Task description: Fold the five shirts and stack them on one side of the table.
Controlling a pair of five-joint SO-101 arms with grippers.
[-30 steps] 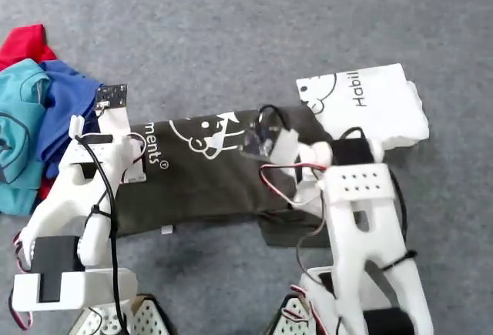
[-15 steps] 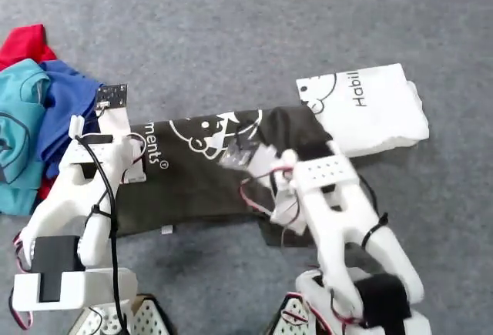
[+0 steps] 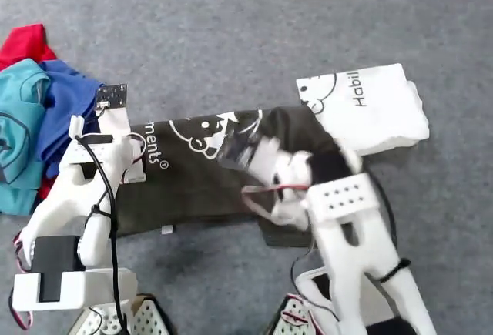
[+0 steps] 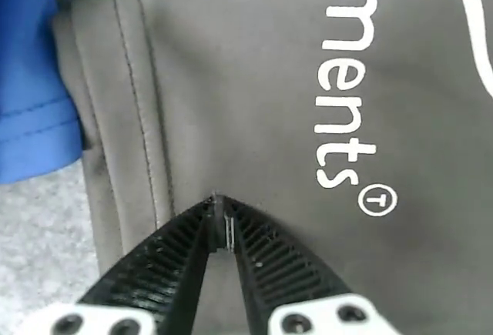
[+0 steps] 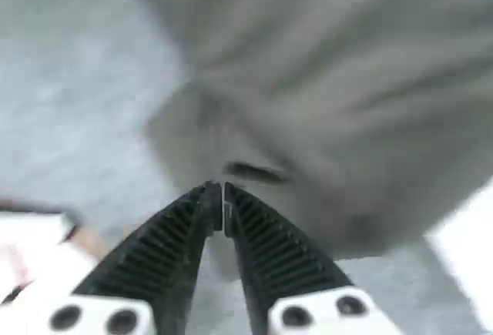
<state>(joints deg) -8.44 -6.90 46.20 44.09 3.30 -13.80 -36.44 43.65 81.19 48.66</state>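
A dark grey shirt (image 3: 192, 181) with white print lies stretched across the middle of the table. My left gripper (image 3: 132, 164) is shut, and in the left wrist view its tips (image 4: 221, 216) rest on this shirt (image 4: 293, 81) just inside the stitched hem. My right gripper (image 3: 233, 150) hovers over the shirt's plain right part, blurred. In the right wrist view it (image 5: 222, 195) is shut, with the grey shirt (image 5: 331, 81) beyond the tips and nothing visible between them. A folded white shirt (image 3: 366, 108) lies at the right.
A loose pile of a teal shirt (image 3: 19, 119), a blue shirt (image 3: 65, 104) and a red shirt (image 3: 23, 42) sits at the left edge. The blue shirt (image 4: 31, 81) touches the grey shirt's hem. Bare grey table (image 3: 231, 35) stretches behind.
My right arm swung its gripper leftward over the grey shirt and shifted its base links. The left arm and all shirts kept still.
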